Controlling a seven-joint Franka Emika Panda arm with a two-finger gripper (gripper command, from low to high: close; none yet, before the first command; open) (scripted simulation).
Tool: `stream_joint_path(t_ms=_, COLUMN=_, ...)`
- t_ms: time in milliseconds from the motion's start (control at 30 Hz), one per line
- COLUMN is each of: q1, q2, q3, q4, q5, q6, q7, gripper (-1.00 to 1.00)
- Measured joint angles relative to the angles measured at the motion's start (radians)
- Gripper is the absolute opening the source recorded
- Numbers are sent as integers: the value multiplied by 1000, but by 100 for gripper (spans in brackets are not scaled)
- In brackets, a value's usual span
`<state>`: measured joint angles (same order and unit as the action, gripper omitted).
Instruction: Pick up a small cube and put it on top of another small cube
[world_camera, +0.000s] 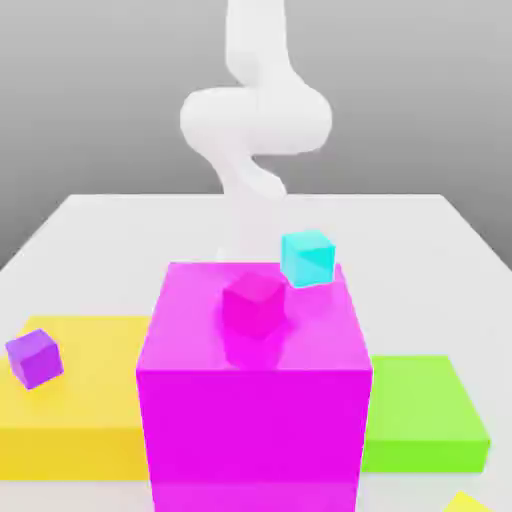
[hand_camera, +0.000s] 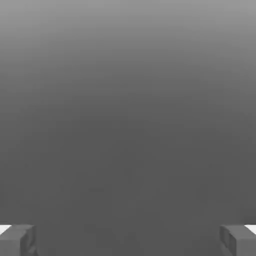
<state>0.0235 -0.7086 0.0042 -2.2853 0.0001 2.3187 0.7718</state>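
Looks bright and overexposed in the exterior view, washing out the smooth white robot arm (world_camera: 256, 120) nearly to its pale tabletop (world_camera: 420, 270). Shows a darker reflection on the glossy magenta block (world_camera: 255, 430). Fades from lighter grey to dim, featureless dark grey in the hand view.

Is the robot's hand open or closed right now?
Open: in the hand view, the gripper's two fingers stand wide apart, with nothing between them.
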Motion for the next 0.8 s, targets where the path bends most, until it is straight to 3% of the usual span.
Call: stream_joint_path(t_ms=800, q1=182, q2=877, q3=94, q4=141, q5=-41, q6=179, q7=-242, gripper=0)
